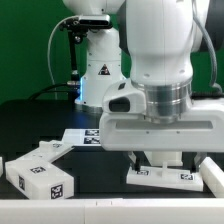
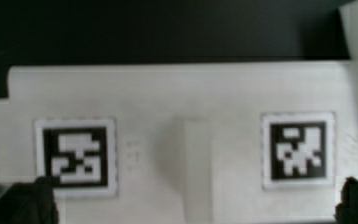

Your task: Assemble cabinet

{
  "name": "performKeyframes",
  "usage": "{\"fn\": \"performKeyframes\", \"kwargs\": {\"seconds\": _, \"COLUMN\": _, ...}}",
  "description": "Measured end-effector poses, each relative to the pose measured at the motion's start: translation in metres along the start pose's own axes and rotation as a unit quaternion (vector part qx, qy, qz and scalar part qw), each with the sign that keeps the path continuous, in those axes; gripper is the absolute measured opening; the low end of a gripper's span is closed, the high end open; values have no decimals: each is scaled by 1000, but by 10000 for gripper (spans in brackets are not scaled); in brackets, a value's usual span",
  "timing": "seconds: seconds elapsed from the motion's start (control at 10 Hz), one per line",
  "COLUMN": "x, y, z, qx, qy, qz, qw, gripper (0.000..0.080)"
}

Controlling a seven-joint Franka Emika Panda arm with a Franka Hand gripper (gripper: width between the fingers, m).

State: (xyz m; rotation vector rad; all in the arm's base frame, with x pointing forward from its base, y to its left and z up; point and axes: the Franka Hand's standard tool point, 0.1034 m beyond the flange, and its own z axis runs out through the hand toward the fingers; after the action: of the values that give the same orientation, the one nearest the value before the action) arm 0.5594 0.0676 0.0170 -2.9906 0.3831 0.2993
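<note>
Cabinet panel (image 2: 185, 95) bears two black-and-white square tags (image 2: 76, 152); fingers (image 2: 34, 203) spread wide above it, holding nothing.

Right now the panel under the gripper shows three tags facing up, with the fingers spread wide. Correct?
Not quite. The cabinet panel under the gripper shows two tags, not three, one towards each end of its face. The wrist view shows this plainly. The rest holds: the tags face up and the fingers are spread wide.

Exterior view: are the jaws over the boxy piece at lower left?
No, the jaws hang over the flat tagged panel at the exterior view's right; the boxy piece lies apart.
</note>
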Motion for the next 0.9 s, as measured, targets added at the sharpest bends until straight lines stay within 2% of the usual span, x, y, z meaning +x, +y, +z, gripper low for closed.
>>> {"fn": "performKeyframes", "kwargs": {"seconds": 0.3, "x": -1, "y": 0, "z": 3, "qx": -1, "qy": -2, "qz": -1, "qw": 1000, "gripper": 796}}
{"fn": "performKeyframes", "kwargs": {"seconds": 0.5, "x": -1, "y": 0, "z": 3, "qx": -1, "qy": -2, "qz": -1, "qw": 1000, "gripper": 534}}
{"fn": "performKeyframes", "kwargs": {"seconds": 0.6, "x": -1, "y": 0, "z": 3, "qx": -1, "qy": -2, "qz": -1, "qw": 1000, "gripper": 534}}
{"fn": "performKeyframes", "kwargs": {"seconds": 0.7, "x": -1, "y": 0, "z": 3, "qx": -1, "qy": -2, "qz": -1, "qw": 1000, "gripper": 350}}
{"fn": "performKeyframes", "kwargs": {"seconds": 0.8, "x": -1, "y": 0, "z": 3, "qx": -1, "qy": -2, "qz": -1, "qw": 1000, "gripper": 216}}
{"fn": "performKeyframes", "kwargs": {"seconds": 0.9, "x": 1, "y": 5, "z": 4, "qx": 2, "qy": 3, "qz": -12, "qw": 1000, "gripper": 216}}
